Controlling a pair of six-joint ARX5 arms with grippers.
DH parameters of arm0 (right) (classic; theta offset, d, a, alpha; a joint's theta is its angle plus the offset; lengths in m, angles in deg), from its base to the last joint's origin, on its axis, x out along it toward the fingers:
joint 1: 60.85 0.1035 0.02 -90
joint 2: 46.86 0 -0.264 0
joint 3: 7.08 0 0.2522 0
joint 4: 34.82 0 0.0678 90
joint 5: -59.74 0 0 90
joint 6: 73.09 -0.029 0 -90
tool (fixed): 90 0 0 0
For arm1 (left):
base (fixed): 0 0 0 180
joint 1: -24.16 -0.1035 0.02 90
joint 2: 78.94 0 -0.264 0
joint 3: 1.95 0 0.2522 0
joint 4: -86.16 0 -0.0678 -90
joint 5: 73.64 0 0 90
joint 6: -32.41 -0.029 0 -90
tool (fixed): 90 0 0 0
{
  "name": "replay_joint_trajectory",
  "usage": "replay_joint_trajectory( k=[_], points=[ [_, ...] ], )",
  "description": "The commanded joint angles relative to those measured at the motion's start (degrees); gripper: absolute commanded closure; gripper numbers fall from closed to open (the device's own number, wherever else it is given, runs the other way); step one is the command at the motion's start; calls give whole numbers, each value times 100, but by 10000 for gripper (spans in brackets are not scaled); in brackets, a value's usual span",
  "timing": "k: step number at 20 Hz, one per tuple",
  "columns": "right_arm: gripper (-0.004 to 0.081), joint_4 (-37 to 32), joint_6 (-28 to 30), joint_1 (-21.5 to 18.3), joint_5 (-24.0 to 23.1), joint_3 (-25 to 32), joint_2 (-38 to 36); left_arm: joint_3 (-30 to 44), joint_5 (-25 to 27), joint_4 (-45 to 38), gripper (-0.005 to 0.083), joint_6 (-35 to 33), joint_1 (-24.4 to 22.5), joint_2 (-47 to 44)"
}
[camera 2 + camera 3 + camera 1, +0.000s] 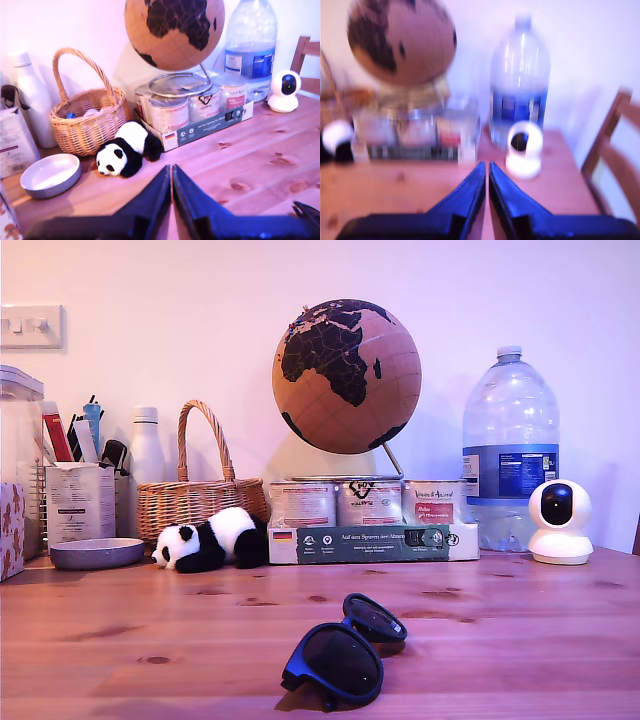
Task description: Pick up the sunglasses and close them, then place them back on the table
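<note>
The sunglasses [342,658] lie on the table [150,640] near its front edge, dark blue-black frame, seen at a slant with one lens nearer the camera. Whether their arms are folded does not show. No arm appears in the exterior view. In the first wrist view my first gripper [171,171] is shut and empty above the wood, pointing towards the plush panda [127,152]; a dark edge [307,210] beside it may be the sunglasses. In the blurred second wrist view my second gripper [486,166] is shut and empty, facing the white camera [524,150].
Along the back stand a wicker basket [195,502], the panda [210,538], a tray of cans [370,540] under a globe [346,377], a large water bottle [510,455] and the white camera [559,522]. A grey bowl [97,553] sits at the exterior view's left. A wooden chair [615,150] stands by the table.
</note>
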Motion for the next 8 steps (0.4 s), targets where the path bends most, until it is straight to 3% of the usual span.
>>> replay_joint_trajectory(
  k=[1,8],
  points=[
    [783,310,-4,17,0,63,26,35,-7,142,797,31,24,52],
    [783,1674,-7,15,0,63,26,35,-7,1071,797,31,24,61]
  ],
)
